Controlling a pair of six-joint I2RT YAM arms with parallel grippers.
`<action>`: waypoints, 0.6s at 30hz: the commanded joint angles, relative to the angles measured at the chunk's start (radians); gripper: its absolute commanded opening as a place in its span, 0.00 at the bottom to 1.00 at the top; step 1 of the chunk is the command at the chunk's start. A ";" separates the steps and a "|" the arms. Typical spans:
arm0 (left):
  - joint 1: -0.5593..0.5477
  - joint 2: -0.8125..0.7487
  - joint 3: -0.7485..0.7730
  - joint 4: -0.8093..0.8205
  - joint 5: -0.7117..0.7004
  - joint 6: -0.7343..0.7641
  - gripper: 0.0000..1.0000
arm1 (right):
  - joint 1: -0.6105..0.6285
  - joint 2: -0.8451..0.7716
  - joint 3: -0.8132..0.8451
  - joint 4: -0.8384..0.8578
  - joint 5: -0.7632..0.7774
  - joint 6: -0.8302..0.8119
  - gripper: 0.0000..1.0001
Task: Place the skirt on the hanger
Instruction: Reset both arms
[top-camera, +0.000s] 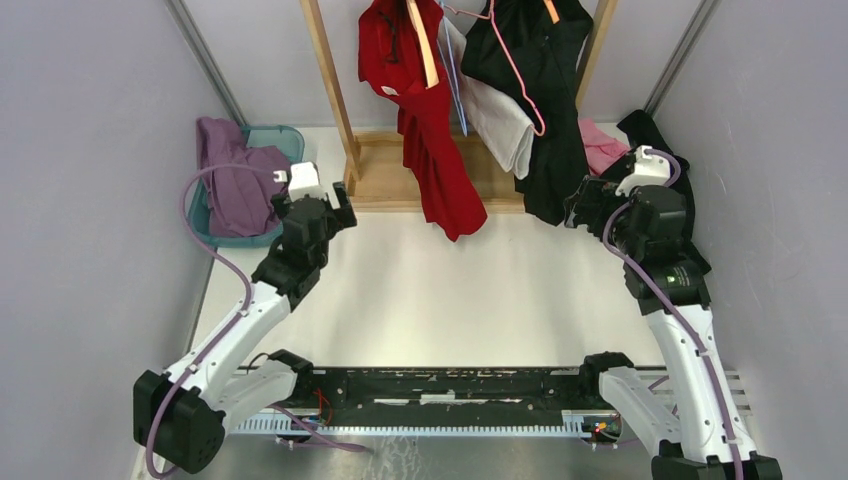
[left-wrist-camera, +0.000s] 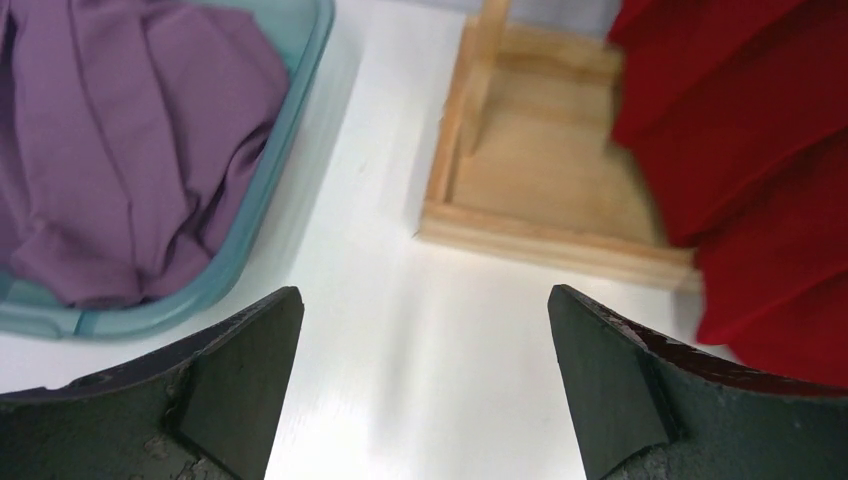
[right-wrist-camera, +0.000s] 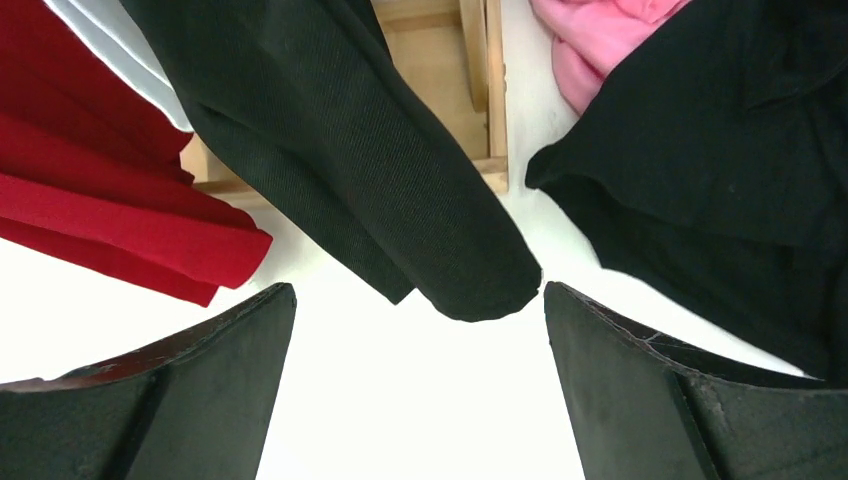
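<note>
A crumpled purple garment (top-camera: 235, 180) (left-wrist-camera: 120, 150) fills a teal basket (top-camera: 285, 135) (left-wrist-camera: 290, 130) at the back left; I cannot tell whether it is the skirt. A red pleated garment (top-camera: 430, 150) (left-wrist-camera: 750, 170) (right-wrist-camera: 90, 190) hangs from a wooden hanger (top-camera: 425, 45) on the rack. A black garment (top-camera: 545, 120) (right-wrist-camera: 350, 160) hangs on a wooden hanger (top-camera: 520, 80). My left gripper (top-camera: 338, 212) (left-wrist-camera: 425, 300) is open and empty, right of the basket. My right gripper (top-camera: 578, 210) (right-wrist-camera: 420, 295) is open and empty, just short of the black garment's hem.
The wooden rack's base (top-camera: 385, 180) (left-wrist-camera: 540, 190) (right-wrist-camera: 480, 90) stands at the back centre, its post (top-camera: 330, 80) rising on the left. A white cloth (top-camera: 500, 125) hangs between the red and black garments. Pink (top-camera: 600, 145) (right-wrist-camera: 600, 40) and black (top-camera: 650, 135) (right-wrist-camera: 720, 160) clothes lie at the back right. Grey walls close both sides.
</note>
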 joint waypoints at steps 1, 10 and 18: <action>0.005 -0.028 -0.100 0.127 -0.133 -0.043 0.99 | -0.002 -0.013 -0.012 0.091 -0.020 0.027 1.00; 0.017 -0.031 -0.210 0.241 -0.267 0.018 0.99 | -0.002 -0.020 -0.071 0.124 0.041 0.051 1.00; 0.020 0.011 -0.200 0.233 -0.267 0.011 0.99 | -0.002 -0.037 -0.086 0.129 0.053 0.041 1.00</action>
